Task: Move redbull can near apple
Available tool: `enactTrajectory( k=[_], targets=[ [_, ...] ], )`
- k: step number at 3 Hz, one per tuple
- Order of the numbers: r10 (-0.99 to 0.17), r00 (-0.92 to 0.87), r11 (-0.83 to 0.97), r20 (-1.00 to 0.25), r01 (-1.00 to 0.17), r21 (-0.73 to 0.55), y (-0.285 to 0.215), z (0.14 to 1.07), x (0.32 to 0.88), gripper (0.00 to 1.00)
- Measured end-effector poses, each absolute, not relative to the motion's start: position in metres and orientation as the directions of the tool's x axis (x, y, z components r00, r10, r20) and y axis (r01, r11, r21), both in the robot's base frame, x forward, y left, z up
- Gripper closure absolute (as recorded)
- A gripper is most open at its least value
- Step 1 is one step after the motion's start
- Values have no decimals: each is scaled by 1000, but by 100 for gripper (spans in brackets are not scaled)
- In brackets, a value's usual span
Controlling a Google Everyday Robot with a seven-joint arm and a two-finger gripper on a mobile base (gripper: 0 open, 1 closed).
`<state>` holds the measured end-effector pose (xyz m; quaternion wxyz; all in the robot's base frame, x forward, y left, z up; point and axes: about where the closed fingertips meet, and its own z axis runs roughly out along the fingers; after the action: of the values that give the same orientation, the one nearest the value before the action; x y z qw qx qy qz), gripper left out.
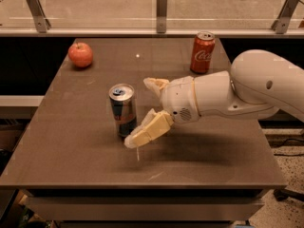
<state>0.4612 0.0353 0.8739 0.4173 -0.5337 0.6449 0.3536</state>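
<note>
Cream-coloured two-finger gripper [138, 112] on the white robot arm [266, 84] stands spread wide just to the right of the slim silver-and-blue redbull can [122, 109], holding nothing. One finger is still short of the can, above and to its right. The other angles down by its lower near edge, and whether it touches the can I cannot tell.

The can stands upright near the middle of the brown tabletop [71, 165], well apart from the small round red-orange apple [80, 54] at the far left corner.

The main risk, as I judge it, is tipping. The can is tall and narrow, and the near finger sits low by its base, so a nudge there before both fingers close could topple it or skid it leftward out of the opening. An off-centre close could also twist it or let it slip once lifted.

On the way to the apple, a low carry could catch the can's base on the table, and a careless set-down could knock the apple, which would roll easily and sits close to the table's edge.

The red Coca-Cola can [203, 52] stands at the far right, beyond the arm. A wide swing of the arm could clip it.
</note>
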Motion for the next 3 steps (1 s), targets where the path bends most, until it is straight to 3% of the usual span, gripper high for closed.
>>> enactTrajectory(
  k=[1,3],
  targets=[
    [-384,-81,183,-920,-983,11,34,876,460,0],
    [-190,-30,196,-981,-981,-7,30,883,466,0]
  ],
)
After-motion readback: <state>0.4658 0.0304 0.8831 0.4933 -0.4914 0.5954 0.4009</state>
